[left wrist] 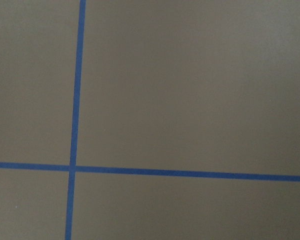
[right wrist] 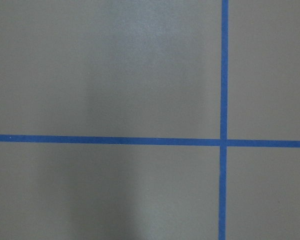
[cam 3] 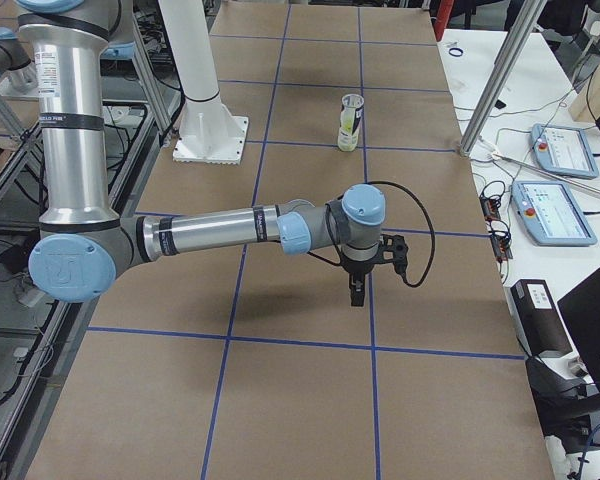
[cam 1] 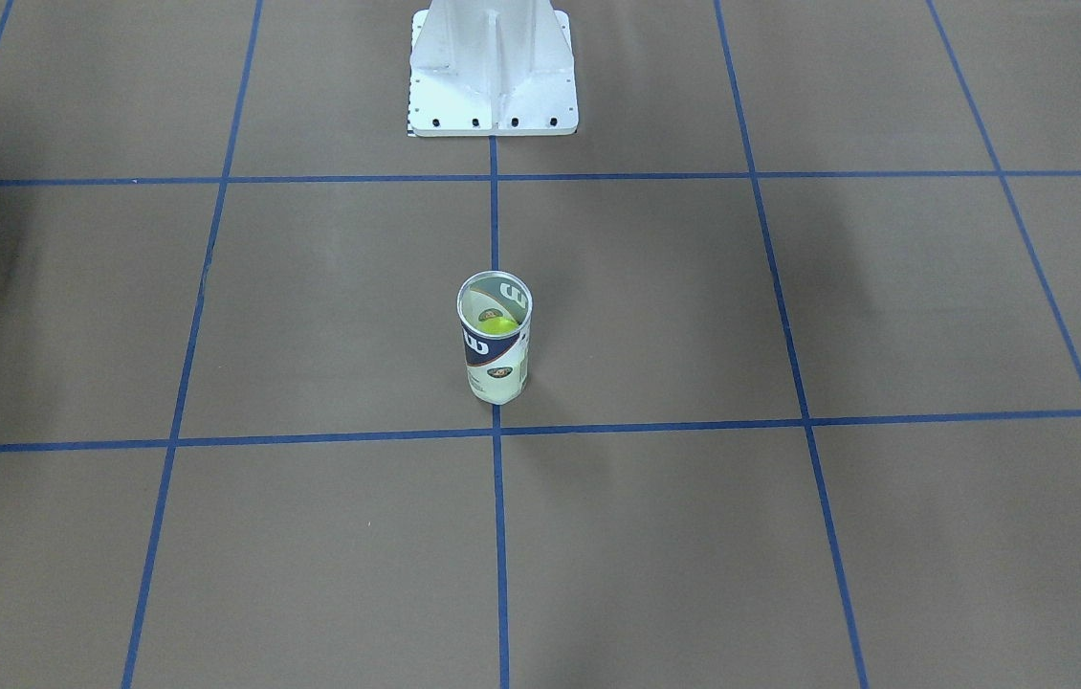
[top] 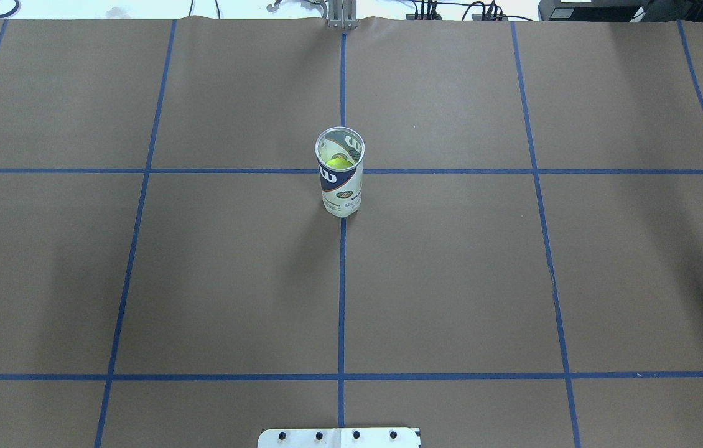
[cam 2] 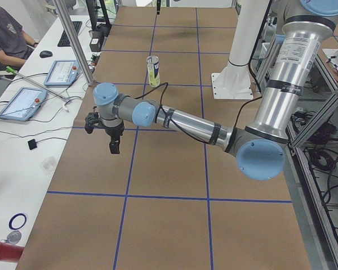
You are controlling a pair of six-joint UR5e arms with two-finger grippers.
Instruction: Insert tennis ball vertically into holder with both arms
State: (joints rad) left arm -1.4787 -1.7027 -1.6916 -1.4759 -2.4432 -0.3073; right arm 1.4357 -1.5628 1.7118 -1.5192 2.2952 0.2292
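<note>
Ball (top: 339, 163) sits in the upright tube (top: 340, 190), so the job looks finished.
Left gripper (cam 2: 113, 146) and right gripper (cam 3: 357, 293) hang far from it; jaws unreadable; only parking remains.

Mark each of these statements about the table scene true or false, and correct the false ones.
1. The holder stands upright on the table. True.
2. The holder is empty. False: a tennis ball lies inside it.
3. One arm grips the holder. False: the left arm and the right arm are both well clear of it.
4. The holder's base sits on a blue tape line. True.
</note>
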